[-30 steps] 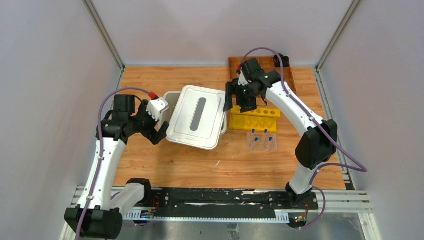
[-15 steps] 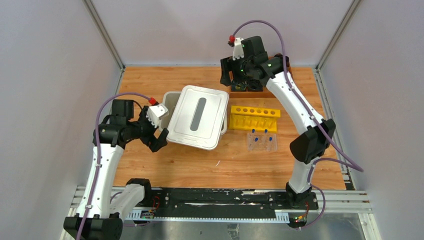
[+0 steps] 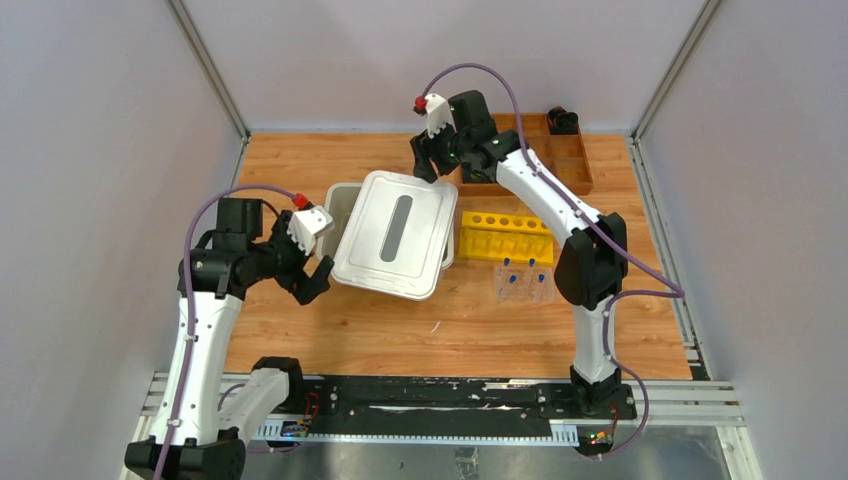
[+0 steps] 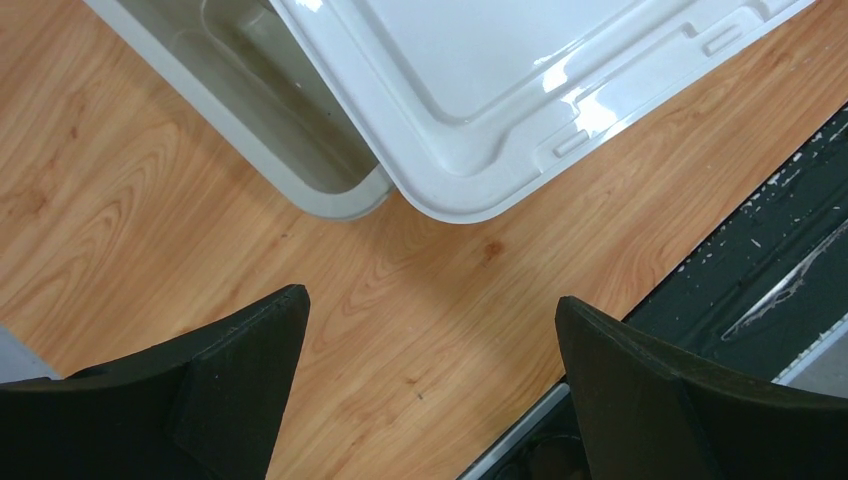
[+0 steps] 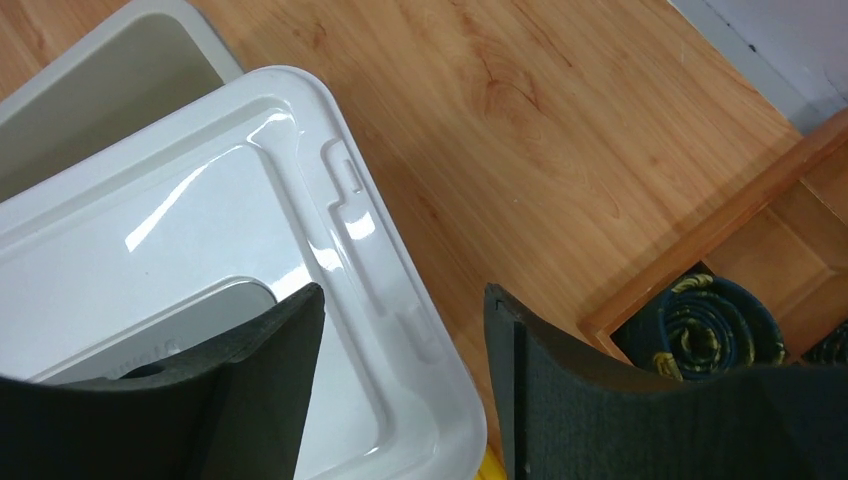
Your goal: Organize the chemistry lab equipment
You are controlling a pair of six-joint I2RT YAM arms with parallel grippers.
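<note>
The chemistry lab equipment I can see is a few blue-capped clear tubes (image 3: 523, 282) lying in a clear tray in front of a yellow tube rack (image 3: 508, 237). A thin clear sliver (image 3: 436, 326) lies on the wood nearer the arms. My right gripper (image 3: 425, 165) (image 5: 400, 295) hovers open over the far right corner of a white lid (image 3: 392, 235) (image 5: 200, 230), nothing between its fingers. The lid sits askew on a grey bin (image 3: 340, 200) (image 4: 300, 170). My left gripper (image 3: 310, 283) (image 4: 430, 300) stands wide open over bare wood by the lid's (image 4: 480, 90) near left corner.
A wooden compartment tray (image 3: 560, 150) (image 5: 720, 230) stands at the back right, with a dark coiled item (image 5: 700, 320) in one compartment. A black base strip (image 4: 760, 290) runs along the table's near edge. Grey walls close in both sides.
My right gripper has swung left from over the yellow rack, past the wooden tray, to the lid's far corner, its jaws narrowing. The left gripper has drawn back slightly toward the near left.
</note>
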